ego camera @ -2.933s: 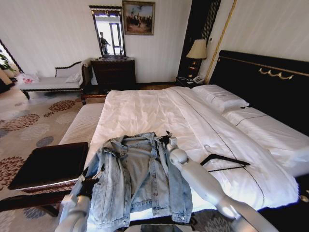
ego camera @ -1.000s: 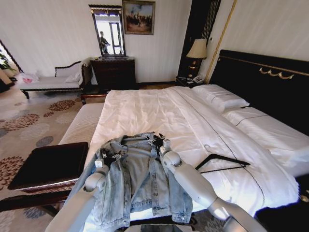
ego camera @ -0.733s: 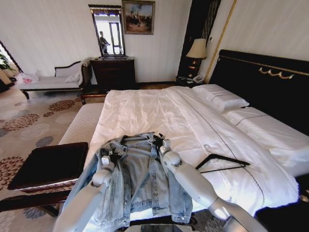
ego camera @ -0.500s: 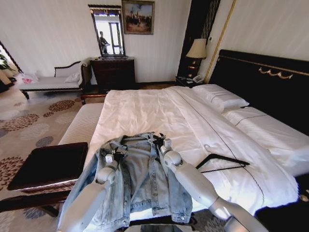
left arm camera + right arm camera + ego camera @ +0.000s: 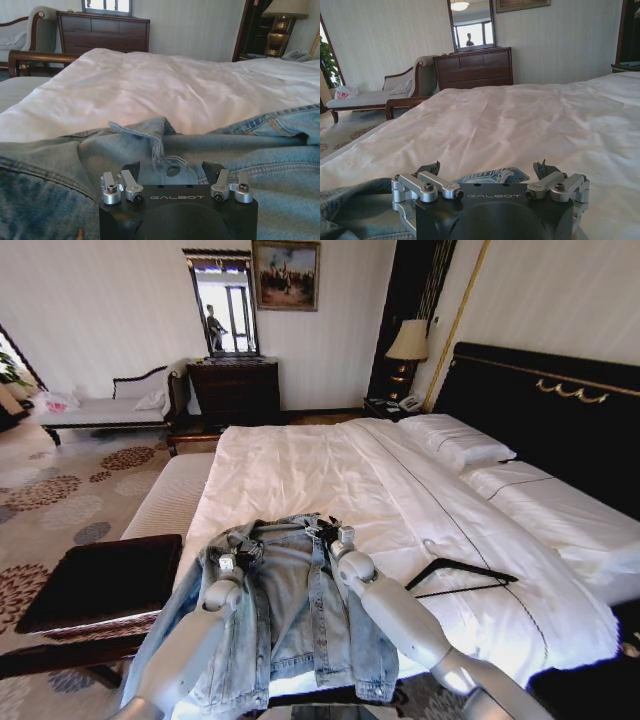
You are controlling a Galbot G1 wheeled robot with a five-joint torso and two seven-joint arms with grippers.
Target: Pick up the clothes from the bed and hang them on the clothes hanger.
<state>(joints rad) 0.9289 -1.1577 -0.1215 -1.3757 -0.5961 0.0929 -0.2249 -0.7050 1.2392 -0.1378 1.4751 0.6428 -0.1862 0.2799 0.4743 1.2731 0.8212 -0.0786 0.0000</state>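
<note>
The clothes, a faded light blue denim jacket [image 5: 290, 615], lie spread face up at the foot of the bed [image 5: 300, 470]. My left gripper [image 5: 244, 553] is down at the jacket's left shoulder by the collar, open. In the left wrist view its fingers [image 5: 131, 170] straddle a fold of denim collar [image 5: 160, 142]. My right gripper [image 5: 325, 530] sits open at the right end of the collar, with a bit of denim [image 5: 492, 176] between its fingers [image 5: 432, 168]. The black clothes hanger [image 5: 465, 573] lies flat on the duvet to the right of my right arm.
A dark bench [image 5: 100, 580] stands left of the bed's foot. White pillows [image 5: 455, 440] lean on the black headboard [image 5: 545, 410]. A lamp [image 5: 408, 344], a dark dresser [image 5: 235, 390] and a daybed [image 5: 100, 412] line the far wall.
My left arm has swung forward from the jacket's left sleeve up to the collar's left side. The right gripper has edged slightly left along the collar. The jacket's left sleeve now spreads farther out to the left; the hanger lies as before.
</note>
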